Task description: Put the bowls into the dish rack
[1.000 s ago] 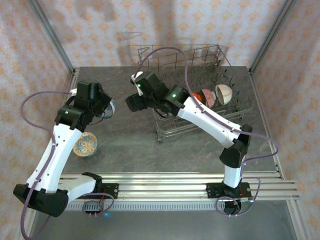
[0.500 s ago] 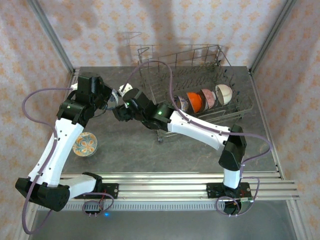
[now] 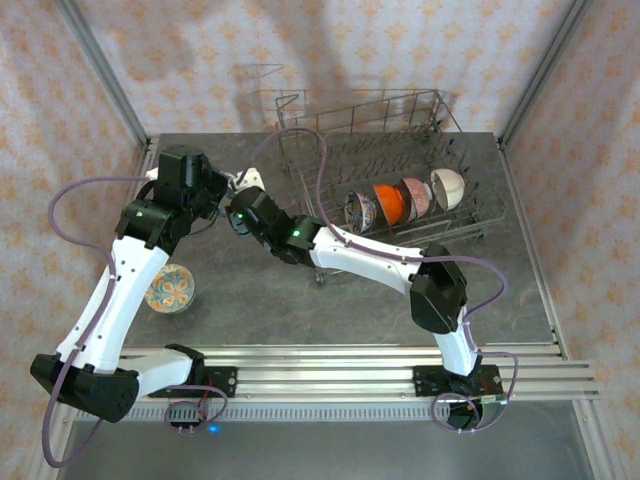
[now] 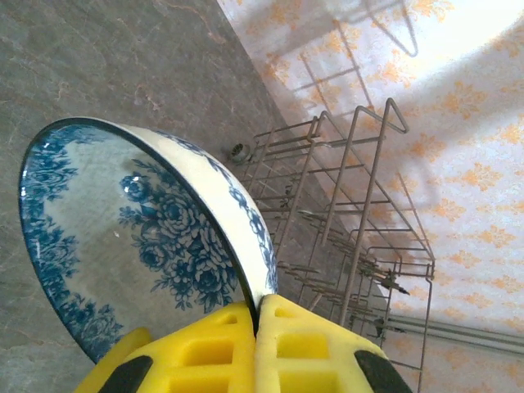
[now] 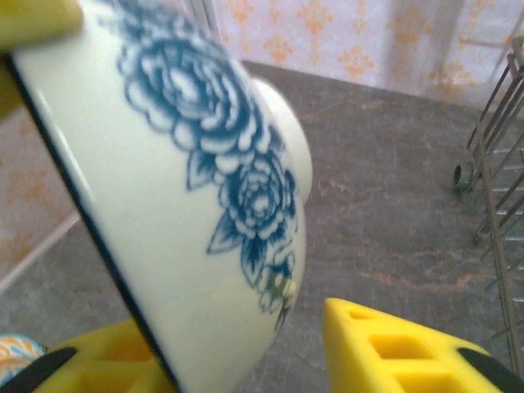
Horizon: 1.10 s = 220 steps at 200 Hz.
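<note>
Even, bright light from above fills the overhead view, throwing soft shadows of the large grey wire dish rack [image 3: 360, 115] onto the patterned back wall [image 3: 330, 40], while the left wrist view washes out pale at its upper right and the white, blue-flowered ceramic bowl [image 5: 188, 188] looms blurred in the right wrist view.

The left arm [image 3: 110, 290] rises from its base toward 1 o'clock, with the wrist turned toward 3 o'clock. The left gripper [image 4: 255, 307] is clamped tight, its yellow fingers [image 4: 205, 344] pinching the rim of a blue-flowered bowl [image 4: 139, 237]. The right arm [image 3: 370, 262] leans toward 11 o'clock, bends at the elbow and stretches toward 10 o'clock. The right gripper [image 5: 237, 327] is spread either side of that bowl's wall, with one finger clear of it.
</note>
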Available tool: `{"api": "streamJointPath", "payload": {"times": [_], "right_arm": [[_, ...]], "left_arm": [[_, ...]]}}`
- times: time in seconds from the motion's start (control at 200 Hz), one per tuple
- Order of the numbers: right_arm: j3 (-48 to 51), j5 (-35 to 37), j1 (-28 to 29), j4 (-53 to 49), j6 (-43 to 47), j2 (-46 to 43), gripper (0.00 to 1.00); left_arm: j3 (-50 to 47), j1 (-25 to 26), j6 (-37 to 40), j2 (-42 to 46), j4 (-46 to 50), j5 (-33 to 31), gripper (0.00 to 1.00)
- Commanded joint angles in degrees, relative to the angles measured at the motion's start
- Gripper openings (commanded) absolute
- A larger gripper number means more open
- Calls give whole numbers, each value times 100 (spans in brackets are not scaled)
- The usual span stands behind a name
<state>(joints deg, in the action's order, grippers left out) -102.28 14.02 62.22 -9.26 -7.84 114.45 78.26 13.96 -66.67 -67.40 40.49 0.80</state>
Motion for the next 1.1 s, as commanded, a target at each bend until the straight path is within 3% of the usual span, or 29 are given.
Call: {"api": "streamJointPath", "payload": {"times": [0.0,0.15,0.29,0.37,0.475,0.571,0.636,0.816,0.961,1.096], "right_arm": [[301,573,6,684,-91,-265,36],[441,846,27,855,-23,-330,27],[506,1108,24,839,-11,-375,2],[524,1293,24,808,30,-430,0],[516,1462,23,681,-3,-507,0],[452,1519,-8,418,-181,-572,0],[351,1520,-72,127,-410,-599,0],[52,1271,-441,-606,-1063,-635,0],[-242,1392,-543,-977,-943,-664,0],[-776,1574,-778,-1713,-970,-690,0]], "left_arm": [[160,53,-100,77,-217,-107,0],[83,55,-135,77,-224,-105,0],[36,54,-120,55,-291,-59,0],[-35,57,-91,81,-394,-38,0],[-15,62,67,104,-499,-11,14],[153,63,310,78,-448,27,35],[232,72,447,94,-419,-3,54],[212,89,650,253,-519,-223,81],[409,92,979,215,-577,-214,92],[681,90,1550,117,-557,-121,93]]}}
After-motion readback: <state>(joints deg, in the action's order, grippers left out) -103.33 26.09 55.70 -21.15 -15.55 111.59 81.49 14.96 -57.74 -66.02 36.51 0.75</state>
